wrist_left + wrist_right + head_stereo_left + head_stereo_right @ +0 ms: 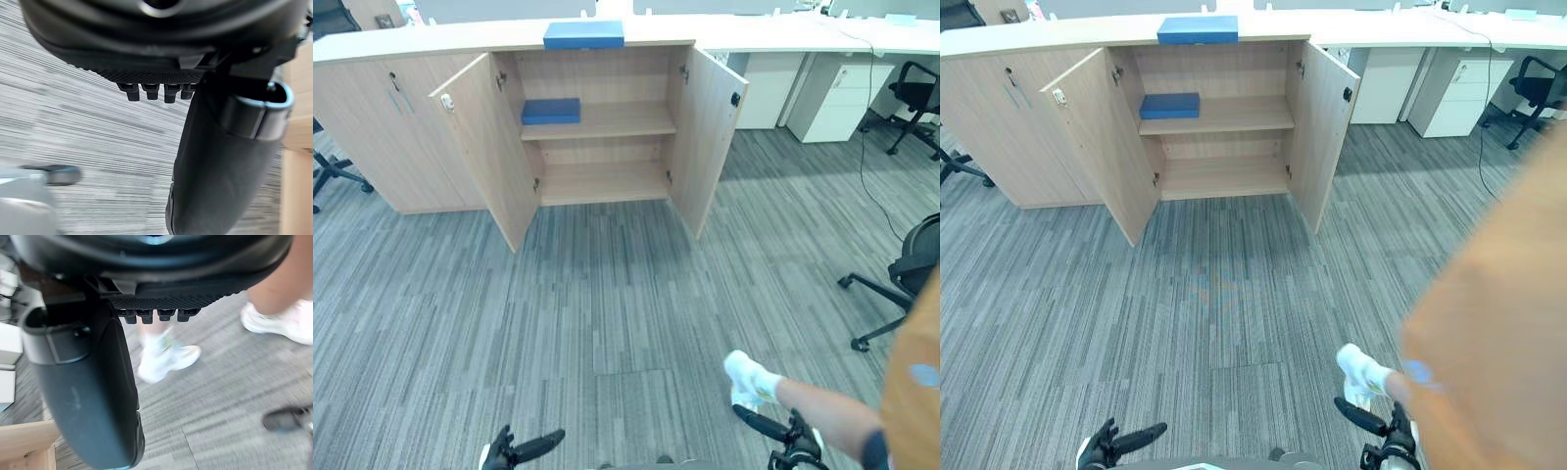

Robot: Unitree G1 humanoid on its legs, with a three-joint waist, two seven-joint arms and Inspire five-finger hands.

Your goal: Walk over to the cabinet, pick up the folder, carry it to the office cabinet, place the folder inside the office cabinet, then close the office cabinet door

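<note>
1. Surface [431,41] on top of the open cabinet [489,147]: a blue folder [583,34] lies above the opening.
2. Upper shelf [617,121] inside the cabinet: a second blue folder [550,111] at its left end.
3. Carpeted floor [607,294]: the cabinet stands on it.

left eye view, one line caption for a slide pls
Open wooden cabinet ahead, one blue folder on top, second folder on its upper shelf; left hand and right hand empty; person's shoe nearby.

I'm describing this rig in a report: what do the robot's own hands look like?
The left hand and right hand are both dark. Seen close up, each has a broad, smooth, glossy black thumb with a grey-edged collar at its base, a finely dotted palm pad, and a row of small squarish black fingertips.
</note>
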